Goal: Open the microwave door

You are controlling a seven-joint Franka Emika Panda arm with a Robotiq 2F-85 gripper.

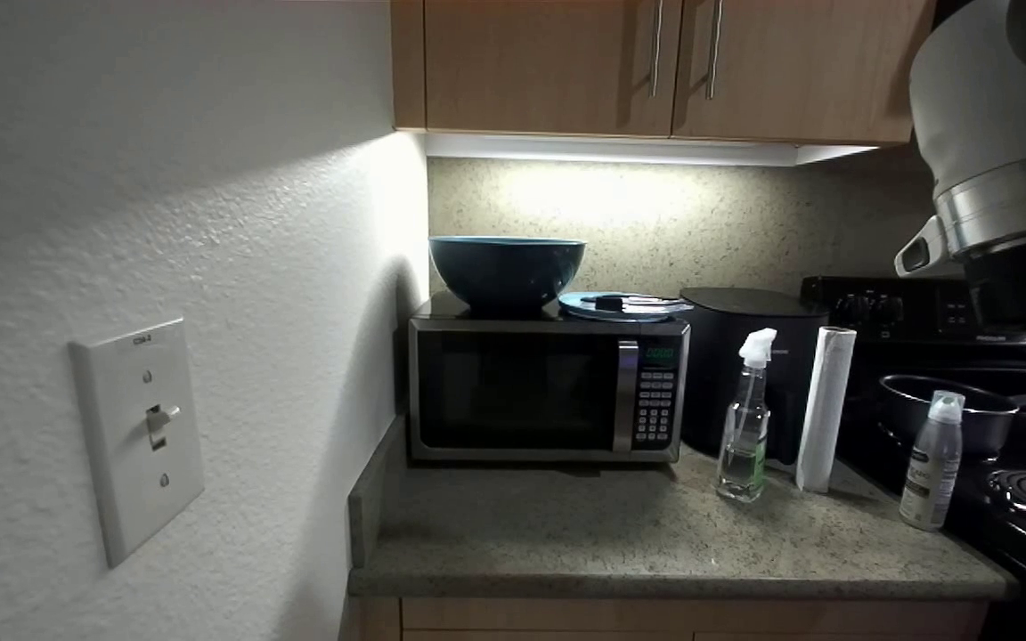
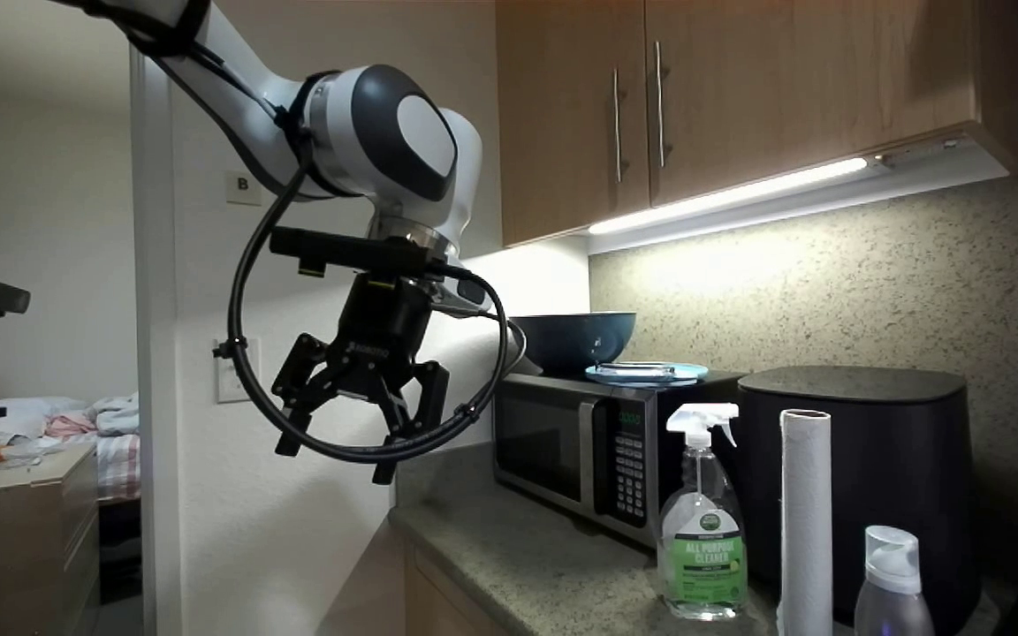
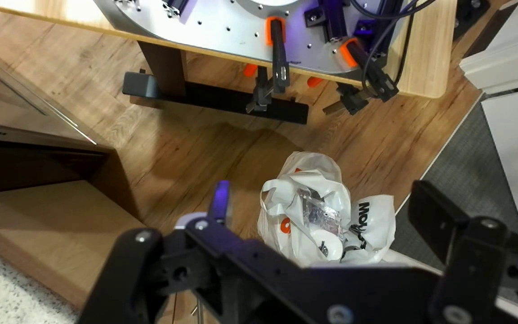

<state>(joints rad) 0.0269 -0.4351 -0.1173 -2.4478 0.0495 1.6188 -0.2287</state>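
The silver microwave (image 1: 549,327) stands on the counter against the wall corner. Its door (image 1: 513,392), with a dark glass window, is closed; it also shows in an exterior view (image 2: 537,442). The upright silver handle (image 1: 625,396) is at the door's right side, beside the button panel (image 1: 655,401). My gripper (image 2: 337,455) is open and empty, pointing down in the air, in front of the counter and apart from the microwave. In the wrist view its fingers (image 3: 326,207) are wide apart above the floor. The microwave is out of the wrist view.
A blue bowl (image 1: 507,271) and a blue plate with utensils (image 1: 624,305) sit on the microwave. A spray bottle (image 1: 745,427), a white roll (image 1: 825,409), a can (image 1: 932,463) and a black bin-like appliance (image 2: 854,477) stand to its right. Cabinets (image 1: 549,67) hang above.
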